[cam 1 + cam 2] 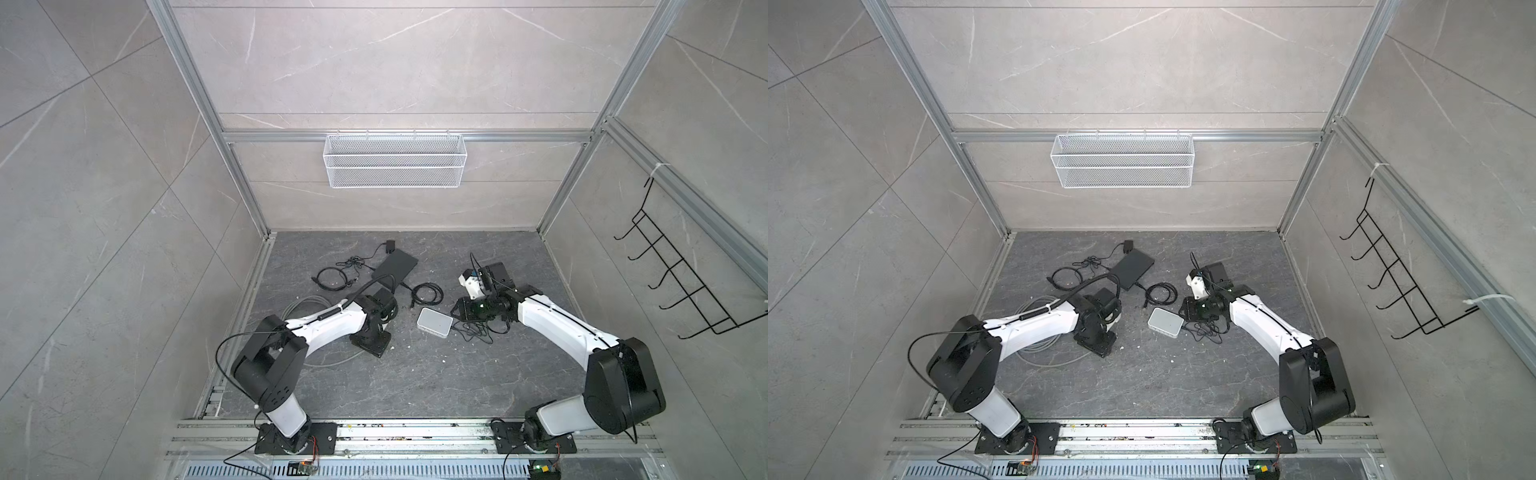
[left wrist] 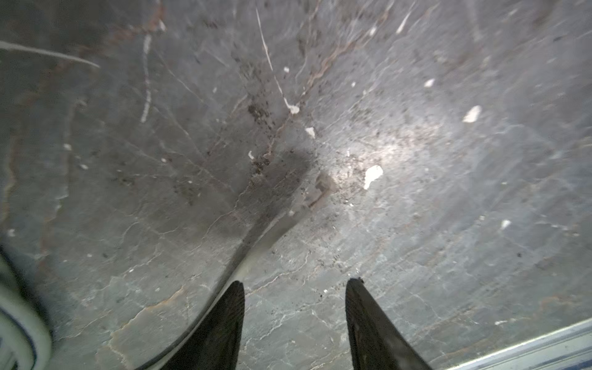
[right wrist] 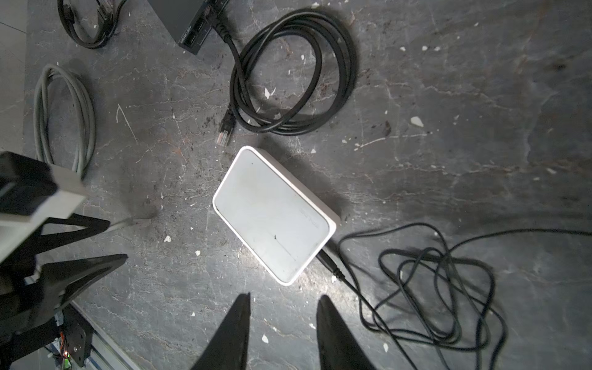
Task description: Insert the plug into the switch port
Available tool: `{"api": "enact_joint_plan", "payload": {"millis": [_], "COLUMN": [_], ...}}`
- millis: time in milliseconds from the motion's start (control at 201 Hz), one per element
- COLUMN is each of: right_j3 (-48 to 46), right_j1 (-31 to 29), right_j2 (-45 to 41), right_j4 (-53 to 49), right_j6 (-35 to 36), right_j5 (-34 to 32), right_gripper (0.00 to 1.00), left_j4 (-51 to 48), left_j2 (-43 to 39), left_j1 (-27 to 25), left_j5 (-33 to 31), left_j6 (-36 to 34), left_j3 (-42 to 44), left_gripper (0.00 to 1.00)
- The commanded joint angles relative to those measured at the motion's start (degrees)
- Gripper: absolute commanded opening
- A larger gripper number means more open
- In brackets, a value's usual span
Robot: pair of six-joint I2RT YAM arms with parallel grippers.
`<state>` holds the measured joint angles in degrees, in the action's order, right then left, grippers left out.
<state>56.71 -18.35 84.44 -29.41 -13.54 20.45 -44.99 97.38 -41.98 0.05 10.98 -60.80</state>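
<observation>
The left hand [image 2: 295, 281] is released, its fingers apart with only bare tabletop [image 2: 448, 224] between them. The grey cable [image 2: 253, 240] runs just beside one finger, and its plug [image 2: 322, 189], blurred, lies on the tabletop just ahead. The right hand [image 3: 285, 294] is also released and empty, near the white switch [image 3: 274, 214]. In both top views the switch lies between the hands, with the left hand at its 9 o'clock and the right hand at its 3 o'clock. A black cable [image 3: 298, 73] is coiled at its 12 o'clock, with its clear plug [image 3: 225, 134] just beside a switch corner. The switch's ports do not show.
</observation>
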Motion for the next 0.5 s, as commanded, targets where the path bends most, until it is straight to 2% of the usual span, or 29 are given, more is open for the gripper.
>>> {"api": "enact_joint_plan", "payload": {"millis": [0,105,209,259,493], "right_j3": [2.8,3.7,4.2,4.2,-0.7], "right_j1": [0.2,0.2,0.2,0.1,-4.8], "right_j2": [0.2,-0.1,-0.8,-1.2,-4.1], "right_j4": [-1.6,-2.9,-4.3,-4.7,-0.6], "right_j6": [-0.2,-0.1,0.0,-0.3,-5.2], "right_j5": [0.9,1.2,1.1,1.6,7.6], "right_gripper": [0.38,0.38,0.38,0.38,0.37], "left_j4": [-1.2,0.0,0.7,2.0,8.0], "left_j2": [2.7,3.9,5.0,4.7,5.6], "left_j1": [-0.1,-0.1,-0.1,-0.1,-0.1], "left_j5": [-2.3,-3.7,-1.2,1.4,11.3], "left_j6": [2.0,1.2,-1.3,-2.9,-7.5], "left_j3": [-1.0,-1.1,-1.6,-1.7,-5.1], "left_gripper": [0.53,0.48,0.25,0.19,0.07]}}
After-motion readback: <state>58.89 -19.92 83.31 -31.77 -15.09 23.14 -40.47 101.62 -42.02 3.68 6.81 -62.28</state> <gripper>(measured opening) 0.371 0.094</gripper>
